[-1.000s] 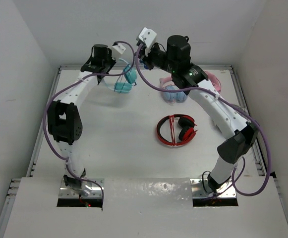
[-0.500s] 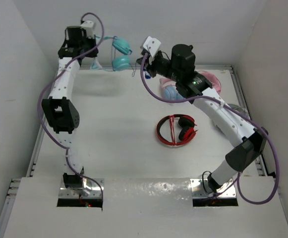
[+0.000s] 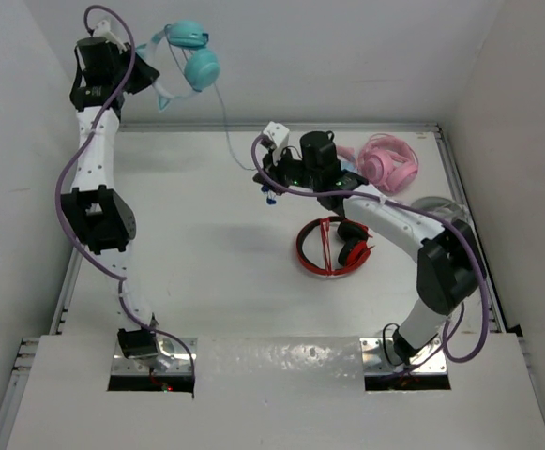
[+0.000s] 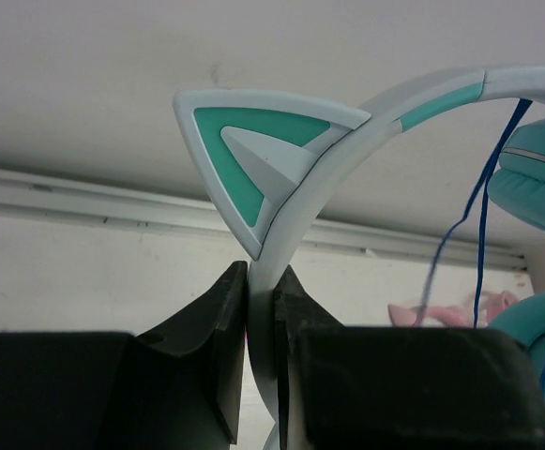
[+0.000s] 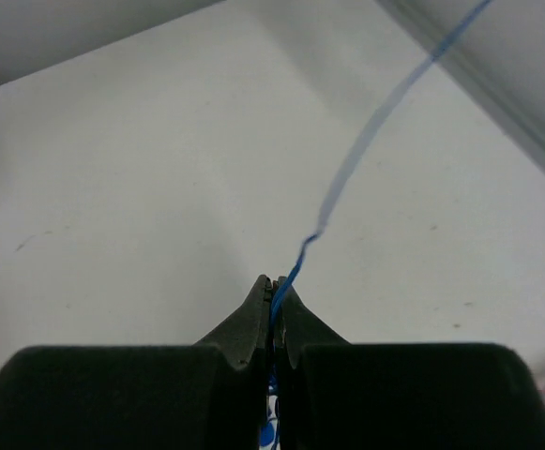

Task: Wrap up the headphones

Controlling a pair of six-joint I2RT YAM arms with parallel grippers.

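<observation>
L claw (image 4: 261, 281) is clenched tight on the headphones (image 3: 194, 54), pinching the pale band (image 4: 274, 272) btwn both fingers. No gap shows on either side of the band.

Headphones are up in the air at the far-left corner, high over the table (image 3: 206, 253) & in front of the back wall (image 3: 347, 56). They touch nothing but the claws. From the top cam the band end sits at the L claw (image 3: 150, 73) & the 2 teal cups (image 3: 202, 67) stick out to the right of it, so the long way of the headphones runs about left-to-right. In the wrist cam the band goes up out of the fingers, then bends over to the right. Cat ear (image 4: 263, 150) is just above the fingers, tip pointing up & left. Cups (image 4: 539, 178) show at the right edge.

Thin blue cable (image 3: 225, 122) drops from the cups, down & to the right, to the R claw (image 3: 269, 190).

R claw (image 5: 272, 292) is squeezed closed too, w/ the cable (image 5: 366, 150) caught btwn its tips. Cable runs up & away to the left from there. This claw is lower than the L one but well above the table, around the far middle.

Red pair (image 3: 333, 246) lies flat on the table, near the R arm. Pink pair (image 3: 389, 159) lies at the far right, well apart from the teal one.
</observation>
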